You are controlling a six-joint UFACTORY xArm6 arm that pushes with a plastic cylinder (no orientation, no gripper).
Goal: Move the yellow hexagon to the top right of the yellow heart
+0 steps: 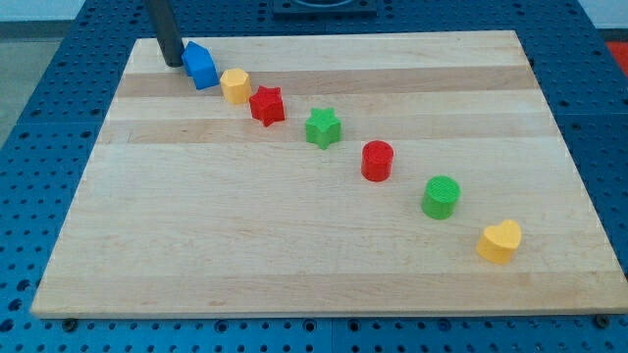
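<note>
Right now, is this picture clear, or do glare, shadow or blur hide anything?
In the camera view, lighting is even and soft; the wooden board shows no harsh glare. Blocks such as the yellow heart and yellow hexagon cast only faint, short shadows and look sharp. My tip is in focus beside the blue block, on the view's left of it; the rod's top is cropped.

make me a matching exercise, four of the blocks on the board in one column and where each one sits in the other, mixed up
Blocks:
1. blue block
2. yellow hexagon
3. green star
4. yellow heart

Places:
A. between the red star and the red cylinder
B. lowest and farthest toward the view's right, past the green cylinder
C. right beside my tip, near the view's top left
D. between the blue block and the red star

Pairs: 1-C, 2-D, 3-A, 4-B
</note>
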